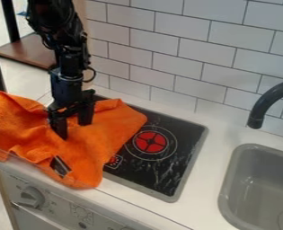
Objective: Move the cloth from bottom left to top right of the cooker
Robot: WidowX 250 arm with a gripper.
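So you've got your black two-finger gripper (72, 124) with fingers spread over the crumpled orange fabric cloth (110, 134), draped past the counter's (212, 159) front-left edge.

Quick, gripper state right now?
Gripper: open, fingers apart over the orange cloth, not clamped on it; whether the tips touch it, I can't tell.

Black, cabled arm (65, 49), blocky joints
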